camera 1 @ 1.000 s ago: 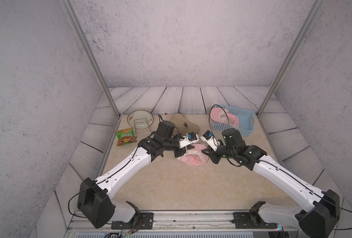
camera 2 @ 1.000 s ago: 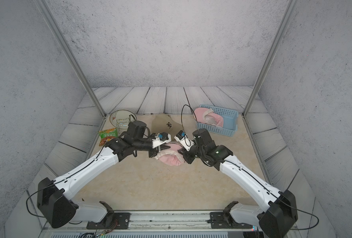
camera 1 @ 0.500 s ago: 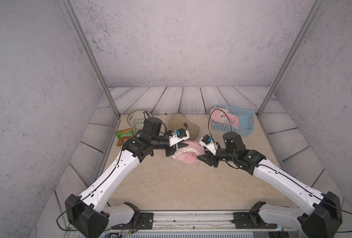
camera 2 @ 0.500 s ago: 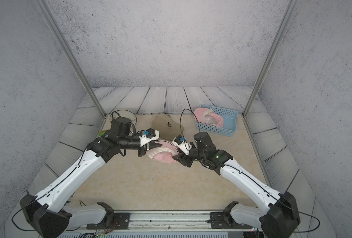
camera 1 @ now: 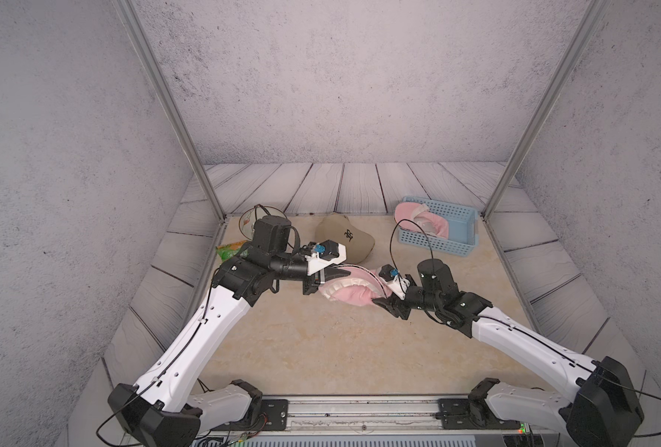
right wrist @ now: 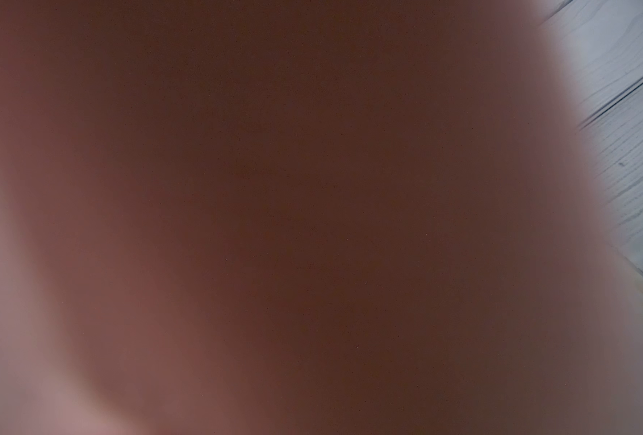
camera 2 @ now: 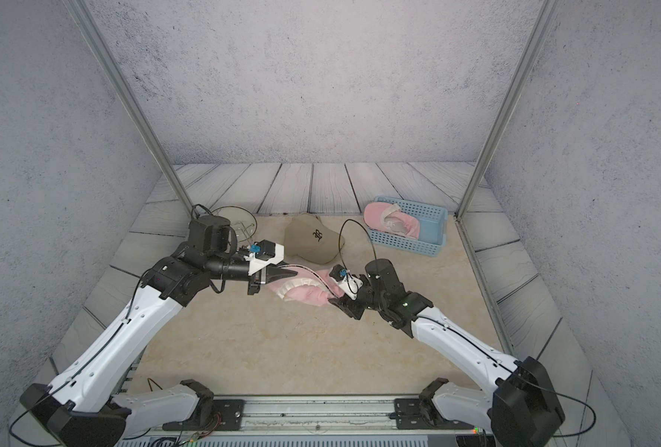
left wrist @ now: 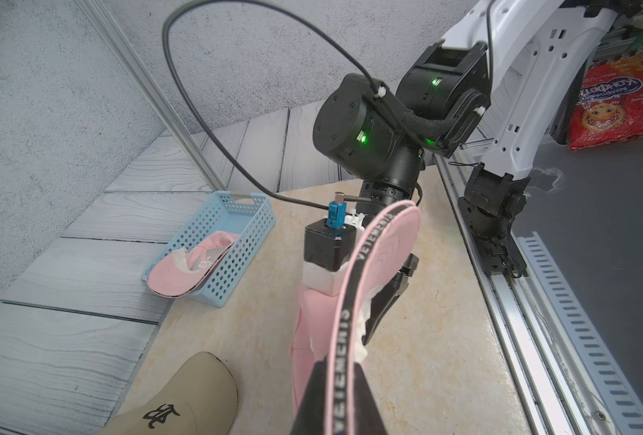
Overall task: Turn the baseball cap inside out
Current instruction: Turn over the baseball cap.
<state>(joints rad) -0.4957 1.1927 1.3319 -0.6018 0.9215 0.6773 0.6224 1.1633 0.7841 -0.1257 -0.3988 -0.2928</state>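
Pink cap point(camera 1: 350, 296) is at the middle of the frame in both top views, strung between the two claws and, as far as I can tell, lifted clear of the table point(camera 1: 321, 348). Compared with a second ago, the left arm has swung up and back toward the left of the frame. So the cap is now stretched out instead of bunched under both wrists. Left claw point(camera 1: 343, 274) is pinched tight on the lettered edge of the brim. Right claw point(camera 1: 386, 305) is buried against the crown. I can't tell if its jaws are spread, and its wrist view is just brownish-pink blur. I read that as the crown being about to get pushed through.

Room-wise, there's loads of bare table toward the bottom of the frame. The tan cap point(camera 1: 344, 236) sits close behind the left claw, and the basket point(camera 1: 437, 244) at upper right is well apart.
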